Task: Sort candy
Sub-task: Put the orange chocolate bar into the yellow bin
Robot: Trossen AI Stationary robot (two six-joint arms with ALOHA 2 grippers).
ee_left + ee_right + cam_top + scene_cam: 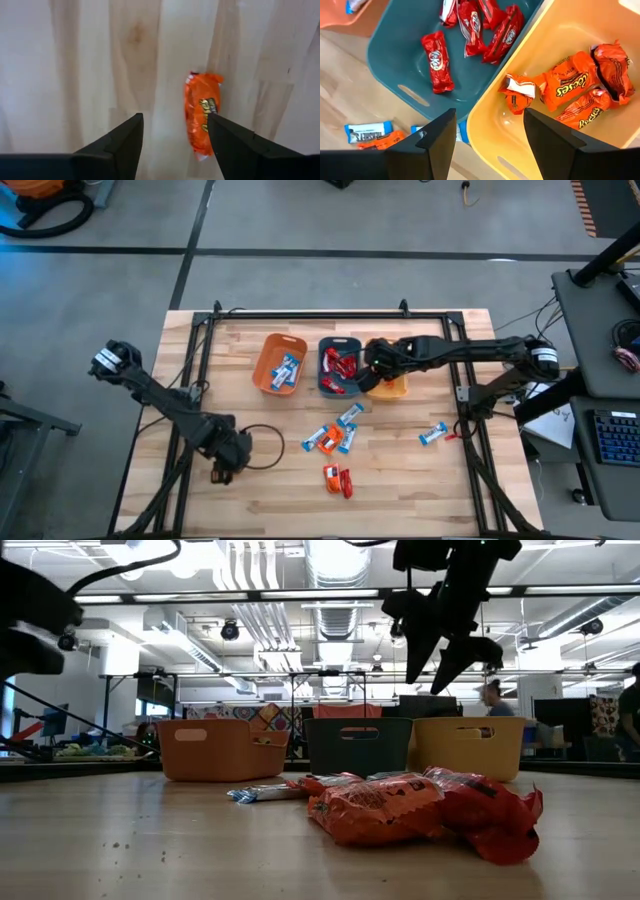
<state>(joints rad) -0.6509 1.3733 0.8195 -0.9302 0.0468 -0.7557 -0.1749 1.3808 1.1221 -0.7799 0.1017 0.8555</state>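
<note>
My left gripper (pixel 175 120) is open, low over the table's near left (pixel 222 465). One orange candy (pixel 201 120) lies flat on the wood, close against one finger (pixel 222 137); whether they touch I cannot tell. My right gripper (pixel 489 114) is open and empty, high above the bins (pixel 445 640), over the wall between the teal bin (pixel 395 55) and the yellow-orange bin (pixel 485 125). Red candies (pixel 436 61) lie in the teal bin and orange ones (pixel 567 85) in the yellow-orange bin. Blue-and-white candies (pixel 288 370) lie in the orange bin (pixel 268 345).
Loose candies lie mid-table: a mixed cluster (pixel 335 436), an orange and a red one (pixel 337 479) nearer the front, and a blue-and-white one (pixel 433 434) toward the right. A black cable loop (pixel 262 445) lies beside my left gripper. People are in the room behind (pixel 492 698).
</note>
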